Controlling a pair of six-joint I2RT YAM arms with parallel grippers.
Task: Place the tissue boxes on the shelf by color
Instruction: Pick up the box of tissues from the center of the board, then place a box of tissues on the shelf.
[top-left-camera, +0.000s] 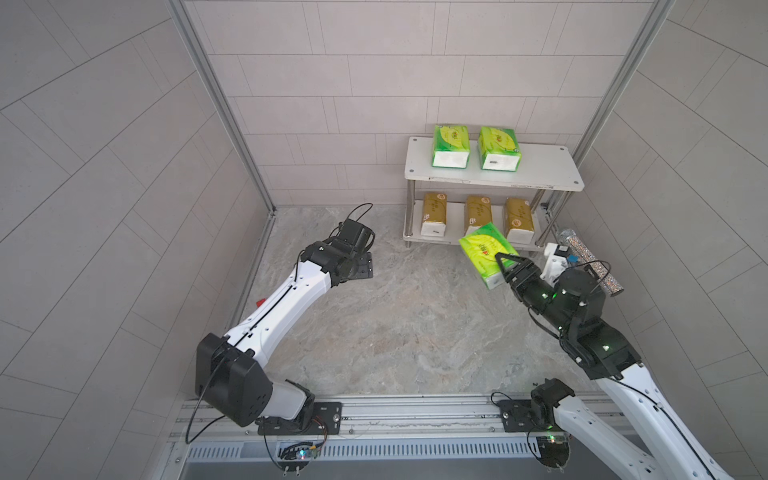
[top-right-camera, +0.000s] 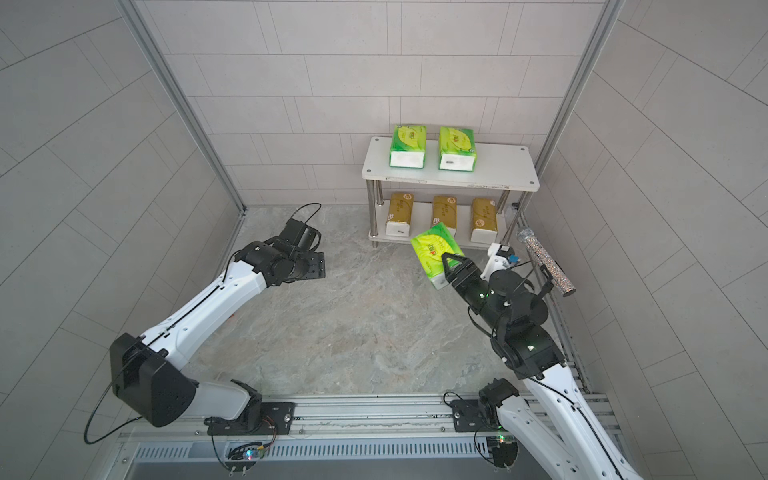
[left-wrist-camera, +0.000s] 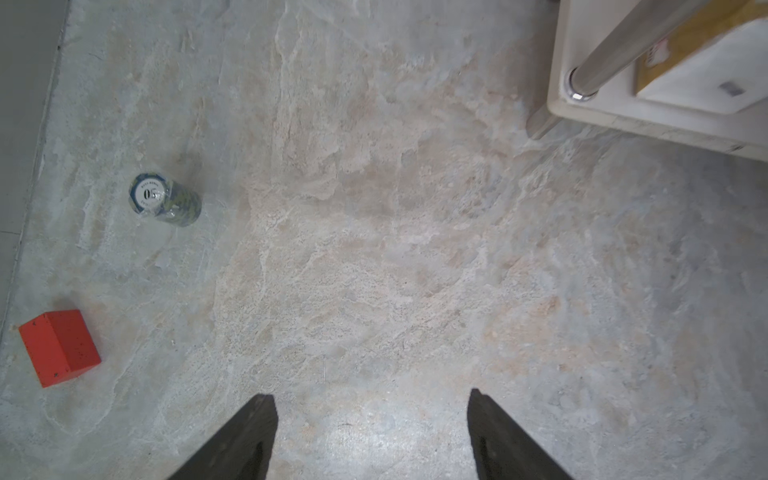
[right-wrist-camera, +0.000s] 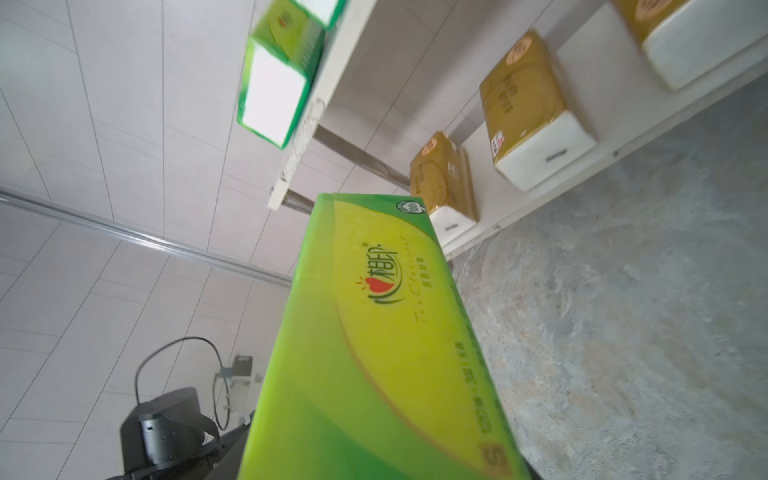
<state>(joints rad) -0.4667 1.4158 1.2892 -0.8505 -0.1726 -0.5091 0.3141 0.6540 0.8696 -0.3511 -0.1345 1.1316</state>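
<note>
Top views: your bench (top-left-camera: 374, 324) is matte, mottled grey-beige stone-look. Pale rectangular-tile walls close it on three sides, with aluminium rails up the far corners. The shelf (top-left-camera: 544, 168) sits in the far right corner, two white boards on shiny round metal posts. In both top views the upper board carries two green packs (top-left-camera: 451, 146) side by side toward its left end, white ends facing you; the lower board carries three gold packs (top-left-camera: 478, 212) in a row, set apart. The right end effector (top-left-camera: 508, 266) is grasping the held green pack (top-left-camera: 482, 249) by its near end, tilted, just in front of the lower tier. A glittery tube (top-right-camera: 546, 264) lies by the right wall.

Left wrist: left end effector (left-wrist-camera: 372, 399) released, dark fingers spread over stone surface. A red block (left-wrist-camera: 60, 347) and a small clear-wrapped cylinder (left-wrist-camera: 166, 199) stand apart near the wall; a shelf corner, a post and one gold pack also show.

Right wrist: held green pack up close, glossy film with yellow leaf print. Beyond it, a green pack's white end sits at the upper board's front edge; gold packs on the lower board, white ends outward.
</note>
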